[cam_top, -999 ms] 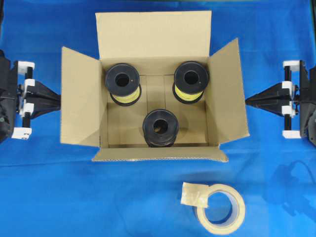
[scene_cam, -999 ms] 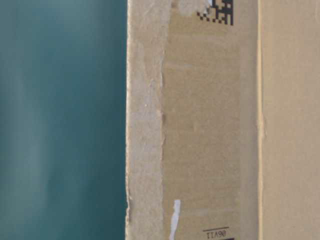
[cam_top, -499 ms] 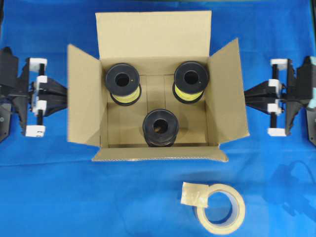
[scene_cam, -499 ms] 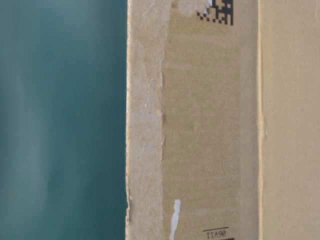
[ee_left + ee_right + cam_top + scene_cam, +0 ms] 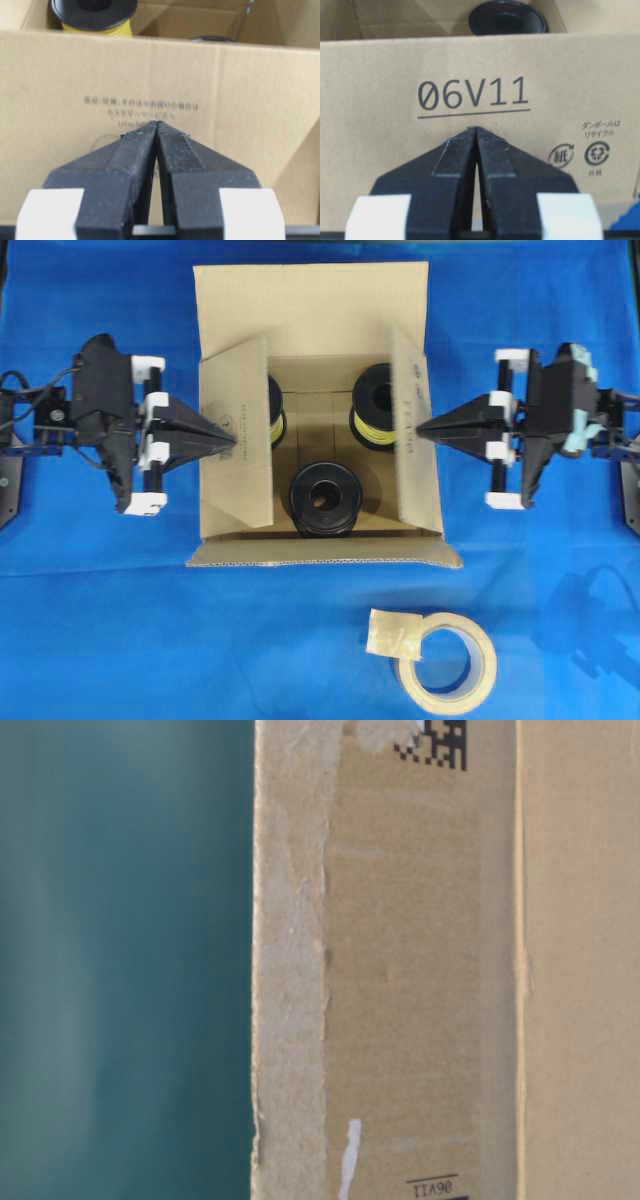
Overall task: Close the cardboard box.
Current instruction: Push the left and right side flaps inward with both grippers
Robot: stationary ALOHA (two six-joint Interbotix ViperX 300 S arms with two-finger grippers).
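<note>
Your table-level view is nearly useless: it is filled by a close-up of the large plain brown corrugated cardboard box (image 5: 420, 960), cut off on all sides but the left, with a torn paper strip, part of a black matrix code at the top and an upside-down "06V11" at the bottom.

In the overhead view the left side flap hides most of one black spool of yellow wire (image 5: 274, 410). A second yellow one (image 5: 376, 410) is partly covered, and an all-black spool (image 5: 322, 498) is in full view.

Readable print: "06V11" and recycling marks on the right flap, small Japanese text on the left flap, about returns and exchanges.

The box sits mid-table on the blue cloth (image 5: 100, 640), with the far flap laid open. Your left gripper (image 5: 232, 441) and right gripper (image 5: 420, 430) are both clenched empty, tips against the outer faces of the raised side flaps.

A tan tape roll (image 5: 447, 663) lies near the box's front side.
</note>
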